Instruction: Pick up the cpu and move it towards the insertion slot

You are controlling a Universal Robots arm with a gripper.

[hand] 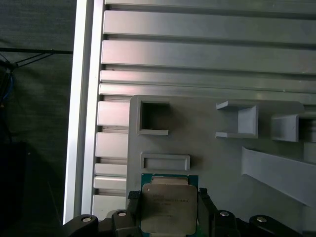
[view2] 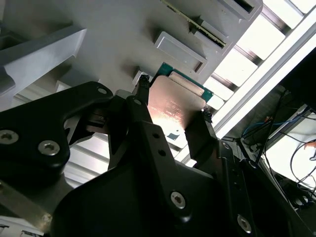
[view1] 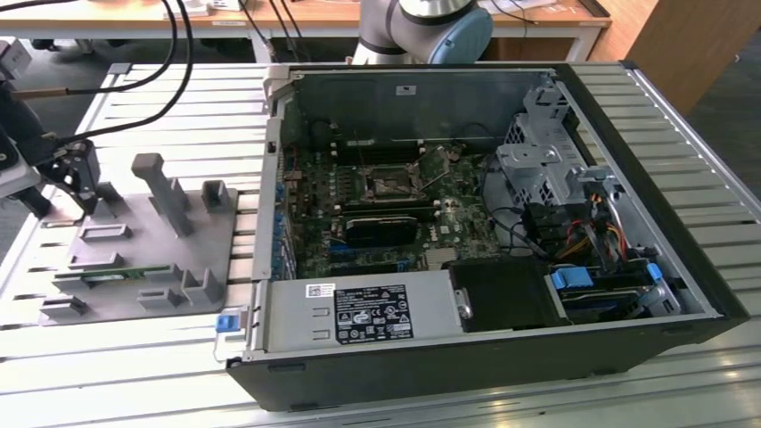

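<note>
The cpu (hand: 168, 207) is a flat square chip with a silver top and a green rim. In both wrist views my gripper (hand: 168, 206) is shut on it, one black finger against each side. The cpu (view2: 175, 106) hangs over the grey plastic fixture (hand: 207, 148), beside its small rectangular recess. In the exterior view my gripper (view1: 74, 183) stands at the exterior view's left, over the far corner of the fixture (view1: 131, 250). The insertion slot (view1: 390, 185), a square socket with a dark centre and a silver frame, lies on the motherboard inside the open computer case (view1: 476, 223), well to the exterior view's right.
A narrow green memory stick (view1: 113, 275) lies in a groove of the fixture. Upright grey posts (view1: 160, 192) rise from the fixture near my gripper. The case wall (view1: 276, 169) stands between fixture and socket. A black card (view1: 380, 230) and cables (view1: 535, 227) crowd the motherboard.
</note>
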